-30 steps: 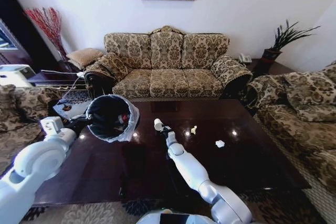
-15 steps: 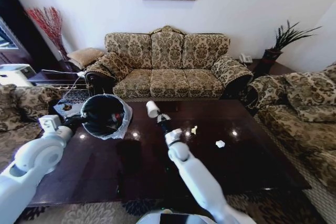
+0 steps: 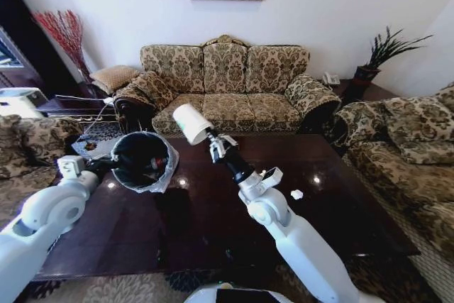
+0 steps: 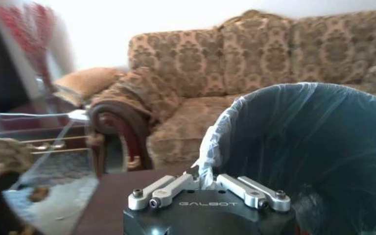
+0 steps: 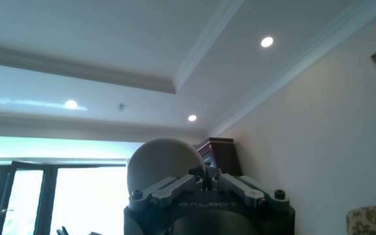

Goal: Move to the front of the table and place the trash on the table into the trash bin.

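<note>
Right gripper (image 3: 213,144) raised above far-left part of table (image 3: 213,211), fingers clamped on rim of white paper cup (image 3: 190,123), cup tilted, just right of trash bin (image 3: 144,161). In right wrist view, cup (image 5: 164,164) pinched between closed fingers, ceiling behind. Left gripper (image 3: 108,164) closed on bin rim and bag liner (image 4: 209,147), holding bin tipped, mouth toward cup, over table's left side. Red item visible inside bin. Two white paper bits (image 3: 297,194) on table, right of right arm.
</note>
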You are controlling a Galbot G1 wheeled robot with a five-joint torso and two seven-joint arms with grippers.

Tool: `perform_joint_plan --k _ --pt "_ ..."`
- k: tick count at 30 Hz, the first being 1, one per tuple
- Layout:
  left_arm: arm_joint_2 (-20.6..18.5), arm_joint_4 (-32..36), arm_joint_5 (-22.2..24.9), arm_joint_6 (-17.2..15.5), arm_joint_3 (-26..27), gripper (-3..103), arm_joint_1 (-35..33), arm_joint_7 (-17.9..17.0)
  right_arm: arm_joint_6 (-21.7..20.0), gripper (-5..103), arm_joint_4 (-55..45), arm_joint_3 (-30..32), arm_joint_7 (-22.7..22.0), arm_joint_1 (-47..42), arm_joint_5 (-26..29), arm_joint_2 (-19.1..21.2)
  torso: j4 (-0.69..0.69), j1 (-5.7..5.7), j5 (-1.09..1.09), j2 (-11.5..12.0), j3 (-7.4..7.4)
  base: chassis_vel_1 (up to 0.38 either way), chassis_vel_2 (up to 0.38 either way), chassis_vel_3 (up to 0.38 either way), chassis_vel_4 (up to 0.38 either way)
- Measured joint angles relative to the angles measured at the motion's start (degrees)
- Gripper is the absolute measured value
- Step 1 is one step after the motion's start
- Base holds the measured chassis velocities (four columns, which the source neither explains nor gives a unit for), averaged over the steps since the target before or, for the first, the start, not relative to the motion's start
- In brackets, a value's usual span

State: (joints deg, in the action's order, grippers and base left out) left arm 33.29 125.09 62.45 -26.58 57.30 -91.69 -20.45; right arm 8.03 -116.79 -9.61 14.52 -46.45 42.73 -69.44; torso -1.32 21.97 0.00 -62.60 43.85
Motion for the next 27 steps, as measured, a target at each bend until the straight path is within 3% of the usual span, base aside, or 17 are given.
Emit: perform_joint_plan --k 6,9,15,19,21,23,27 --pt "-0.13 3.94 2.44 -1.53 0.24 1 -0.35 0.32 -0.59 0 3.09 -4.51 1.11 3.54 -1.96 -1.58 -0.01 0.0 0.0 0.0 0.0 0.0 0.0 0.0 0.0" --pt "-0.13 6.04 3.63 -2.2 0.75 1 -1.14 0.36 -0.3 -3 5.97 -7.2 0.89 5.97 -5.48 -3.5 -0.01 0.0 0.01 0.0 0.0 0.0 0.0 0.0 0.0" --pt "0.07 6.54 3.96 -2.67 1.25 1 -1.43 0.08 0.15 1 7.76 -7.95 -0.51 6.82 -8.42 -4.27 -0.02 0.0 0.0 0.0 0.0 0.0 0.0 0.0 0.0" --pt "-0.5 6.73 6.11 -4.5 1.84 1 -1.51 -0.91 0.27 13 8.27 -7.46 -1.0 6.68 -9.45 -3.7 0.0 0.0 0.0 0.0 0.0 0.0 0.0 0.0 0.0" --pt "-0.79 6.84 6.79 -4.98 1.92 1 -1.47 -1.25 0.33 13 8.41 -7.4 -1.19 6.68 -9.71 -3.69 0.0 0.0 0.0 0.0 0.0 0.0 0.0 0.0 0.0" --pt "-2.34 7.19 9.34 -6.75 2.26 1 -1.23 -2.19 0.59 28 8.73 -6.83 -1.85 6.61 -10.28 -3.77 0.0 0.0 0.0 0.0 0.0 0.0 0.0 0.0 0.0" --pt "-3.45 7.32 10.19 -7.94 2.82 1 -1.36 -2.39 0.67 33 8.93 -6.44 -2.05 6.55 -10.44 -3.94 0.01 0.0 0.01 0.0 0.0 0.0 0.0 0.0 0.0"
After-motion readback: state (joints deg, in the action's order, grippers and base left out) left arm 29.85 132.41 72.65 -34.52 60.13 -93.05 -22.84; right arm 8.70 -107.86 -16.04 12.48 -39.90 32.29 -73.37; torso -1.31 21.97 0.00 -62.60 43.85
